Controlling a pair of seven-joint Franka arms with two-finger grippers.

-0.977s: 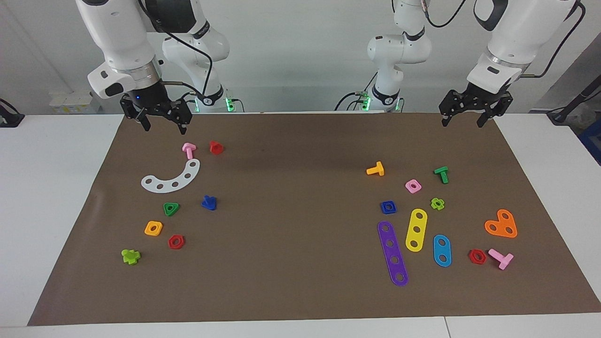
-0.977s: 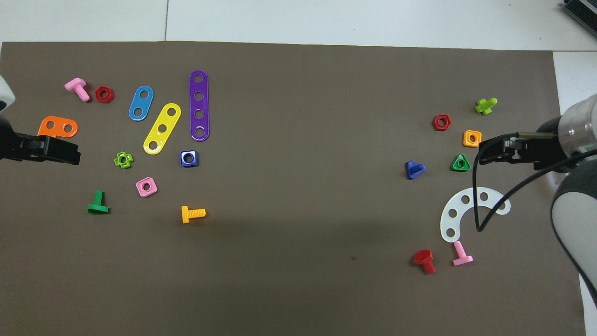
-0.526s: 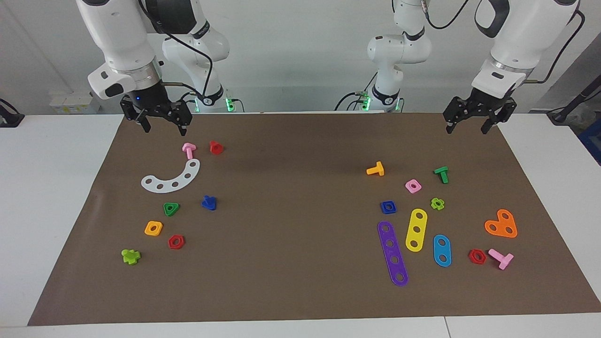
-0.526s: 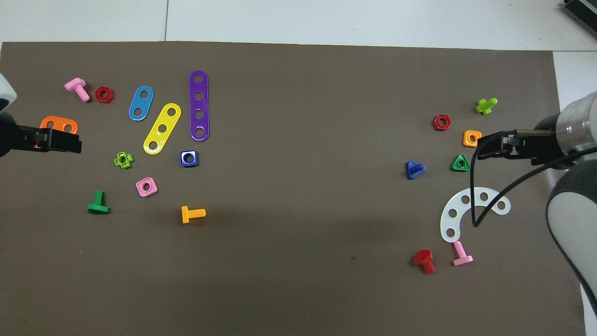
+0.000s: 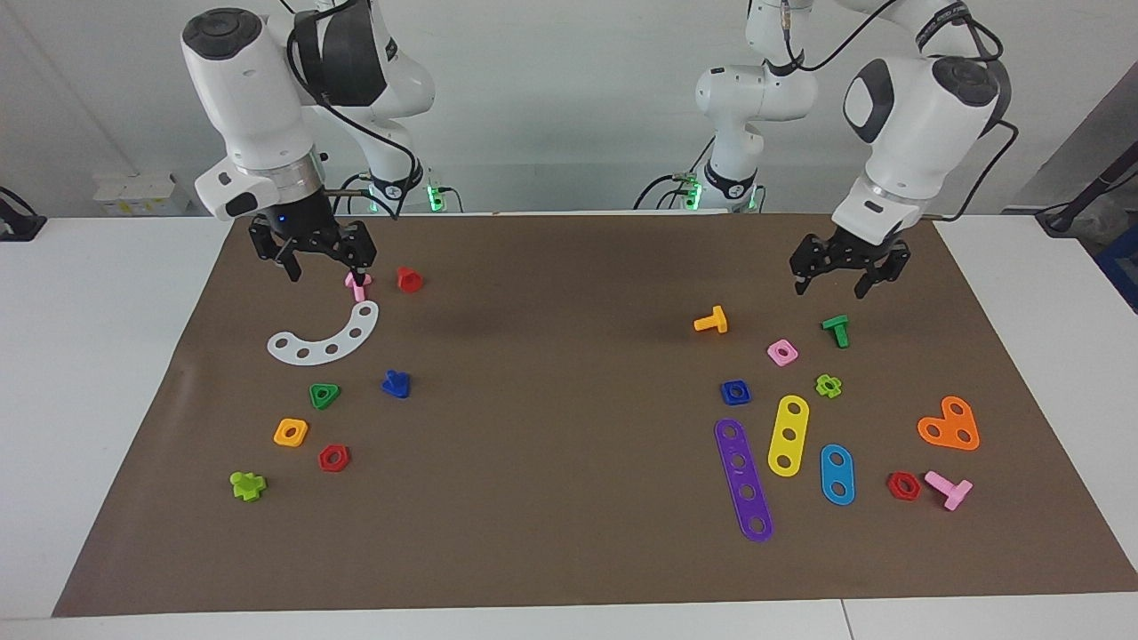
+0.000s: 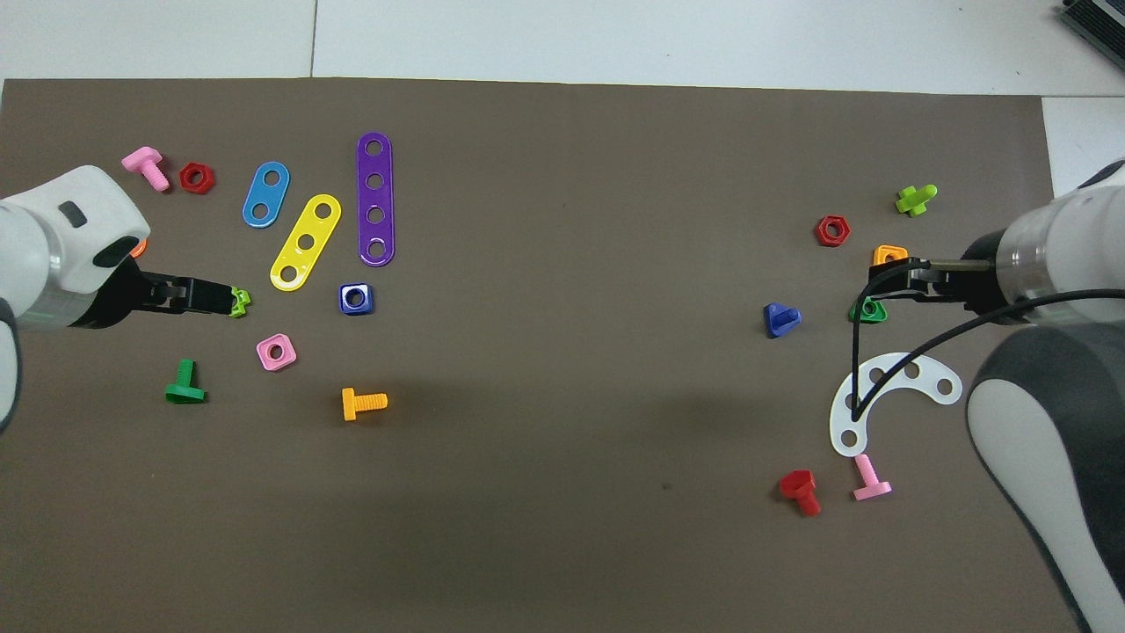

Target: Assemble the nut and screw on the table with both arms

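Currently both end effectors are up in the air with fingers spread, holding nothing. Left end effector (image 5: pixel 830 284) hangs over the mat (image 5: pixel 569 293) near the green bolt (image 5: pixel 837 330), at the left arm's end of the desk (image 5: pixel 98 373). Right end effector (image 5: pixel 327 272) hangs near the green triangle nut.

Nut (image 5: pixel 735 392) lies flat on the mat, untouched, just nearer to the robots than the purple strip (image 5: pixel 743 480), beside the yellow strip (image 5: pixel 788 435), with the pink nut (image 5: pixel 782 353) close by. Screw (image 5: pixel 396 384) rests on the mat toward the right arm's end, beside the green triangle nut (image 5: pixel 324 396), farther from the robots than the white arc (image 5: pixel 325 336). Nut and screw are well apart.
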